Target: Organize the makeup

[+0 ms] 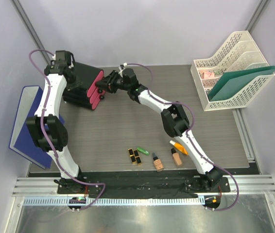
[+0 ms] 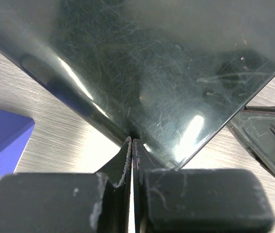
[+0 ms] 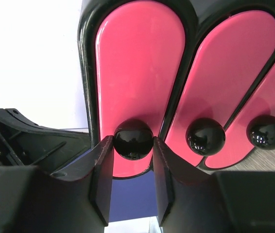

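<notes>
Drawer pull: right gripper clenched on the end pink drawer's knob; makeup not yet stowed.
The left gripper is pinched shut, tips against the black box. The makeup sits well apart on the table, back toward the arm bases, nearer the right arm: black-and-gold lipsticks, green tube, two beige black-capped foundation bottles, orange tube, clustered close.

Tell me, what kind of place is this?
Probably a robot lab bench, not a home: two robot arms are bolted to a table inside blank walls, with makeup laid out near them.
</notes>
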Controlling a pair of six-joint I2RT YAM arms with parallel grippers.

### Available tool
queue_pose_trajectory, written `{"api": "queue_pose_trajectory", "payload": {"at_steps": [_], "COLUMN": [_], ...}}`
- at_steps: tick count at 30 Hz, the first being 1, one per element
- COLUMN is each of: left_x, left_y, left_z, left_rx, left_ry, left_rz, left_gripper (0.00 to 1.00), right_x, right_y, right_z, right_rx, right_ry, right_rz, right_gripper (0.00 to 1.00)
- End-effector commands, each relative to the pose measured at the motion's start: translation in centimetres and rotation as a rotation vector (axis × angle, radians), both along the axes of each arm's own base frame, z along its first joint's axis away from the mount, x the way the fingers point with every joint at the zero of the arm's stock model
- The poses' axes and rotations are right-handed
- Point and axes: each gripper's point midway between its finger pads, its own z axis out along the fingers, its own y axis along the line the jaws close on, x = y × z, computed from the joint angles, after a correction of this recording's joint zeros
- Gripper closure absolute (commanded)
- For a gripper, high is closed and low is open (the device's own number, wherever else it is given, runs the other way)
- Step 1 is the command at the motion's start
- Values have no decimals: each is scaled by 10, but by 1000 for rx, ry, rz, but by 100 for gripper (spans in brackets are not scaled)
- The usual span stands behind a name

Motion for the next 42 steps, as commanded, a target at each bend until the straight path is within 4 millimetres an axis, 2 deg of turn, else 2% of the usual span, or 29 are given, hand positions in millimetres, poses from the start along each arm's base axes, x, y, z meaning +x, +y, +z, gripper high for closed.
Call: {"api": "queue_pose_trajectory", "payload": {"at_steps": [1, 2, 3, 5, 6, 8, 9, 10, 13, 14, 16, 17, 18, 27, 35, 42], "left_x": [2, 1, 1, 0, 0, 0, 0, 0, 0, 0, 0, 0, 0, -2, -2, -3], "left_y": [2, 4, 4, 5, 5, 6, 6, 6, 7, 7, 7, 8, 8, 8, 9, 7], "left_z": [-2, -4, -5, -5, -7, -6, -6, -7, -8, -8, -9, -10, -10, -18, -19, -22], "left_rx": [6, 10, 7, 4, 3, 2, 0, -1, -6, -6, -11, -11, -12, -15, -14, -21], "left_ry": [16, 21, 24, 27, 30, 30, 29, 29, 32, 30, 31, 33, 31, 50, 54, 63], "left_rz": [-18, -16, -14, -9, -8, -5, -3, -2, 5, 5, 5, 8, 7, 8, 8, 5], "left_gripper": [100, 100, 100, 100, 100, 100, 100, 100, 100, 100, 100, 100, 100, 100, 100, 100], "right_x": [4, 3, 3, 0, -1, -3, -4, -5, -7, -10, -13, -15, -16, -28, -32, -33], "right_y": [5, 5, 4, 3, 2, -3, -6, -10, -19, -22, -27, -31, -35, -60, -76, -84], "right_z": [27, 28, 27, 31, 27, 37, 30, 40, 34, 44, 38, 48, 41, 39, 47, 34], "right_rx": [61, 61, 56, 45, 25, 18, 0, -4, -43, -40, -63, -64, -81, -137, -153, -202], "right_ry": [-47, -49, -56, -65, -69, -86, -78, -102, -111, -128, -123, -143, -135, -145, -156, -122], "right_rz": [-15, -12, -10, 1, 1, 0, 1, 0, 2, 4, 9, 9, 7, -6, -26, -39], "right_gripper": [89, 96, 99, 99, 99, 99, 99, 99, 99, 99, 99, 99, 99, 99, 99, 99]}}
